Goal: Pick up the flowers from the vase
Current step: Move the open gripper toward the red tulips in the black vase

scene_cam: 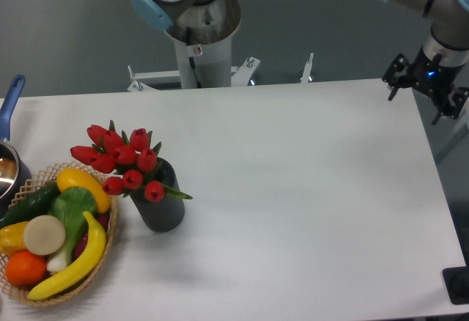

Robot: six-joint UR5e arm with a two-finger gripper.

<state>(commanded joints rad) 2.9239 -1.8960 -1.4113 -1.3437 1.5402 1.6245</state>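
Note:
The flowers [123, 161], a tight bunch of red tulip buds with green leaves, stand in the vase [163, 207], a short dark ribbed cylinder at the left of the white table. The bunch leans left over the vase's mouth. My gripper [415, 107] hangs at the table's far right edge, far from the flowers. Its black fingers [390, 90] are spread apart with nothing between them, so it is open.
A wicker basket [102, 262] with a banana, an orange, a cucumber and other produce stands to the vase's left, with a gap between them. A blue-handled pot [9, 108] sits at the left edge. The robot's base column [196, 42] stands behind the table [293, 189].

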